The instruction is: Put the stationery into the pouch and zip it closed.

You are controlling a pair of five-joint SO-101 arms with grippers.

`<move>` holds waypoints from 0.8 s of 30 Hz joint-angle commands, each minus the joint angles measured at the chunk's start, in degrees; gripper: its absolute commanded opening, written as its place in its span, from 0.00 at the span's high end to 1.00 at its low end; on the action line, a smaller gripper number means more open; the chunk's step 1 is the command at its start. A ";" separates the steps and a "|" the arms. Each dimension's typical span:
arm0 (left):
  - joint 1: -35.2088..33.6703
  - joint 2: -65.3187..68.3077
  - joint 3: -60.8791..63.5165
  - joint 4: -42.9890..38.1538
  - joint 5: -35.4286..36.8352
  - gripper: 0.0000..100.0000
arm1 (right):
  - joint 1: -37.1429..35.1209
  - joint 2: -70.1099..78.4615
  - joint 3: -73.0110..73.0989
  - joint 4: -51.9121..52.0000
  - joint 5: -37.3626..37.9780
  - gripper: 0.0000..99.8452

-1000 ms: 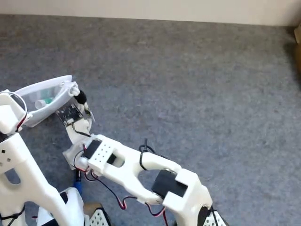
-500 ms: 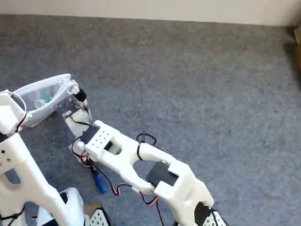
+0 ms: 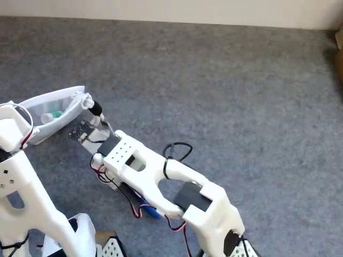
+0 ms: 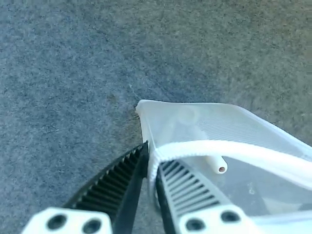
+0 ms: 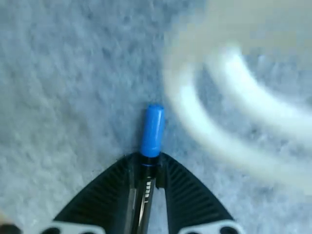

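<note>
Grey carpet [image 3: 241, 96] runs up to a pale wall [image 3: 161, 9].

Tiny illegible print on the pen [image 5: 151, 130].

Soft, even light; the pouch [image 5: 209, 126] is blurred beyond the jaws of the right gripper [image 5: 148, 163]; carpet [image 4: 195, 73] lies shadowed beyond those of the left gripper [image 4: 151, 158].

L tool [image 4: 151, 156] pinched tight on pouch [image 4: 209, 122] rim. R tool [image 5: 147, 157] clamped on pen [image 5: 152, 124], which pokes out past its tips. R arm [image 3: 161, 179] stretched out.
</note>
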 commanded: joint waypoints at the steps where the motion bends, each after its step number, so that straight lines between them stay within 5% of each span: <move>1: 2.15 -1.10 -3.82 -0.97 0.35 0.99 | 1.27 -3.82 2.68 1.27 1.14 1.00; 10: 2.15 -1.10 -3.82 -0.97 0.35 0.99 | 1.10 -3.65 3.21 1.19 0.97 0.88; 17: 2.15 -1.10 -3.82 -0.97 0.35 0.99 | 0.13 -3.56 4.79 1.54 1.23 0.99; 24: 2.24 -1.10 -2.86 -1.32 0.26 0.99 | -1.10 -4.18 7.87 6.29 7.91 1.00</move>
